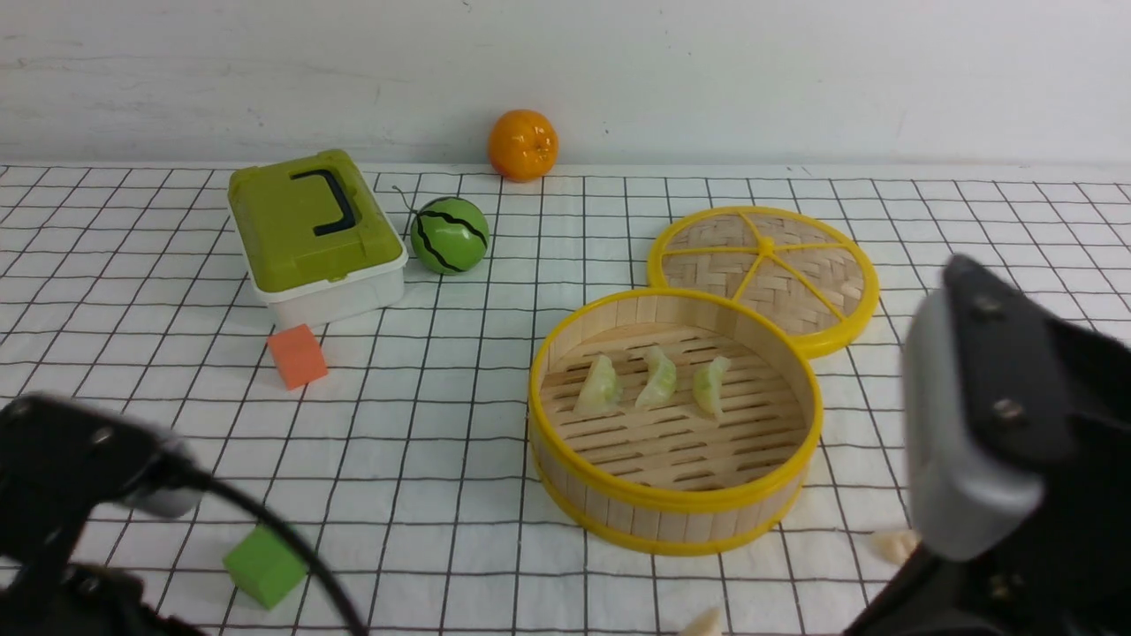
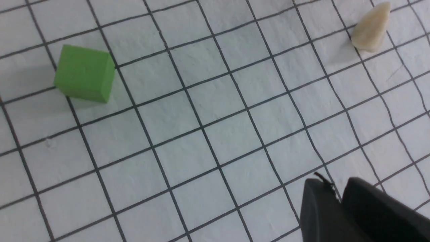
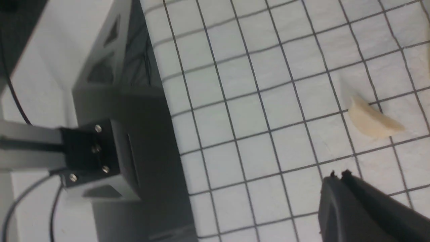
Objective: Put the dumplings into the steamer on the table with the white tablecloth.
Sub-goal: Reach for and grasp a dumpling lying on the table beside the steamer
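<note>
Right closed, left still slightly open and closing, both empty: a cream dumpling lies just ahead of the right gripper, another dumpling well ahead of the left gripper — apparently awaiting the steamer.

The left arm is black and chunky, with a smooth grey rounded part on one side and little shiny screws. A thick black cable curves out of it. The right arm is black too, with a big pale grey rounded cover and round screws on a black plate. The left gripper has flat, dull black fingers with slanted tips. The right gripper looks the same, with tiny bumps on its tips.
</note>
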You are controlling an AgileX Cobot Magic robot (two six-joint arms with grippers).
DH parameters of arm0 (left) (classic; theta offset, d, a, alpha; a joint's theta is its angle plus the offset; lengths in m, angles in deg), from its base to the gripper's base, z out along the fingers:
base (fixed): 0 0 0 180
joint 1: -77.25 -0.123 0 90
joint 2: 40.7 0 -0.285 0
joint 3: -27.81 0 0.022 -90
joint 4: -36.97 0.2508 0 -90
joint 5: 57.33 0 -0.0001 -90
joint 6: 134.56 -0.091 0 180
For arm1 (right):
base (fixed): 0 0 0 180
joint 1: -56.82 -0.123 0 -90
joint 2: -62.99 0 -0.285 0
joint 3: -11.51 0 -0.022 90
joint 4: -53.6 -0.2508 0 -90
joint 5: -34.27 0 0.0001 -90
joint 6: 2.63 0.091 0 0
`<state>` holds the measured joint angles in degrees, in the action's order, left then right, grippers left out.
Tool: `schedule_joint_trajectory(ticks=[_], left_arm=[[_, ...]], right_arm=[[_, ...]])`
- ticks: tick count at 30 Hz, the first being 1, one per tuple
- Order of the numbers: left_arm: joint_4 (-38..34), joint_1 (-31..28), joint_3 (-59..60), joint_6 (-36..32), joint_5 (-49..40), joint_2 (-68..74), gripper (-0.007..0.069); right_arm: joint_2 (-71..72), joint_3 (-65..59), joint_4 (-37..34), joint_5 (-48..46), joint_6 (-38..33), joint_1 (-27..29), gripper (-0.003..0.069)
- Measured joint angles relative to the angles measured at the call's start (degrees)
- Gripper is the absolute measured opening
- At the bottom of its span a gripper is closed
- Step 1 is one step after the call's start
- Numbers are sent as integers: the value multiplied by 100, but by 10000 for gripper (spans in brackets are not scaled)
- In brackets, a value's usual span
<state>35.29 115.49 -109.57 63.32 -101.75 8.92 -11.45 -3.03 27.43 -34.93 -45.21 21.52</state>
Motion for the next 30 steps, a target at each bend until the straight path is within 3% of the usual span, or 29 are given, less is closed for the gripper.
schedule_joint_trajectory(ticks=[4, 10, 14, 16, 17, 18, 22, 26, 30], left_arm=[[12, 0, 385, 194, 79, -640, -13], [18, 0, 554, 194, -75, -841, -13], [18, 0, 597, 194, -174, -842, -13], [-1, 0, 602, 182, -187, -842, -13], [-2, 0, 602, 172, -187, -842, -13], [-54, 0, 602, 54, -187, -842, -13], [-306, 0, 602, -358, -187, -842, -13], [-518, 0, 602, -590, -187, -842, -13], [-589, 0, 602, -719, -187, -842, -13]], right_arm=[[-618, 266, 853, 252, -309, -644, -9], [-1483, 278, 1400, 750, -976, -920, 45], [-2141, 301, 1539, 939, -1125, -920, 186], [-2549, 309, 1632, 1204, -1163, -920, 321], [-2607, 309, 1649, 1231, -1168, -920, 332], [-2830, 309, 1725, 1495, -1199, -920, 419], [-3328, 315, 2073, 1845, -1280, -920, 528], [-3577, 315, 2445, 1983, -1261, -920, 538], [-3747, 315, 2655, 2159, -1148, -920, 476]])
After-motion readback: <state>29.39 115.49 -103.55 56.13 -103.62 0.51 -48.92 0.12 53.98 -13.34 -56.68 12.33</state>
